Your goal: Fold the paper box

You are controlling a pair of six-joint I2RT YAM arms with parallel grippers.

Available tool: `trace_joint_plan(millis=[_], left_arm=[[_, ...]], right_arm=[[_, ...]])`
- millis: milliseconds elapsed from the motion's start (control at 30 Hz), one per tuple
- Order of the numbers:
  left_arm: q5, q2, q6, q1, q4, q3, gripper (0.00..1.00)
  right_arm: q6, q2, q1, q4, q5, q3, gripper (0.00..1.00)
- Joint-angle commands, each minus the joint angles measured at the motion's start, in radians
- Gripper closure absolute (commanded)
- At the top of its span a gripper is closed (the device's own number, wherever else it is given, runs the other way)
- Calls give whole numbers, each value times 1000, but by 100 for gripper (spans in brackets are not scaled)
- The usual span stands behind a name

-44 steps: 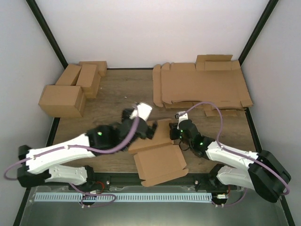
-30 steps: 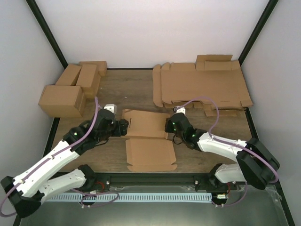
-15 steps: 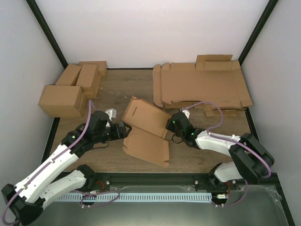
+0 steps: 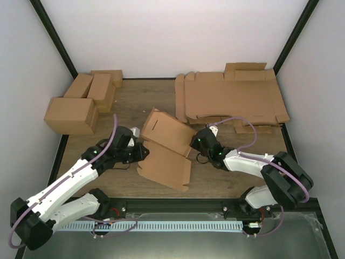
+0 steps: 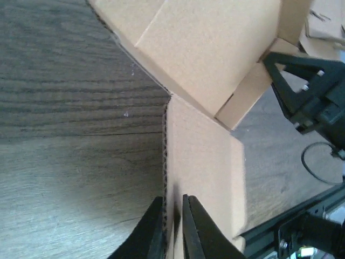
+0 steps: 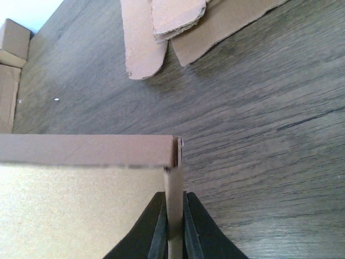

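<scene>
**Camera positions, three views**

From above and behind the arm bases, you look down on the whole worktop (image 4: pixel 129 108). Your left wrist view sits close behind the left gripper (image 5: pixel 172 200), facing across the paper box (image 5: pixel 205 48). Your right wrist view, close behind the right gripper (image 6: pixel 173 197), faces the pile of flat sheets (image 6: pixel 178 13). All share the box.

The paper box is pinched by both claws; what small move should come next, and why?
Probably the left claw should turn its pinched edge upward along the crease while the right claw holds its flap steady. The paper box is only half formed: its far panel is tilted up, its near panel is raised too.
</scene>
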Motion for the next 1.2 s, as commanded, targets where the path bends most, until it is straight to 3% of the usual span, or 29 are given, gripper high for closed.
trace_joint_plan(millis=[0,133,267,400,600,733,967,1167], left_arm=[[-35,59,81,5,-13,62,96],[-120,121,246,6,-117,183,96],[-180,209,415,6,-280,347,96],[-243,296,488,5,-403,448,96],[-314,411,555,3,-546,637,96],[-365,474,571,-23,-590,720,96],[-388,492,599,-82,-579,707,96],[-353,478,634,-96,-517,638,96]], right_arm=[[-16,-45,-5,78,-3,-29,89],[-43,-64,-5,95,-73,-45,54],[-122,-122,-6,61,-167,-59,40],[-220,-177,-7,-65,-267,-25,24],[-287,-250,-44,-146,-427,-8,22],[-275,-300,-127,-99,-540,-35,23],[-266,-303,-258,-66,-715,13,27],[-276,-229,-327,-58,-781,115,35]])
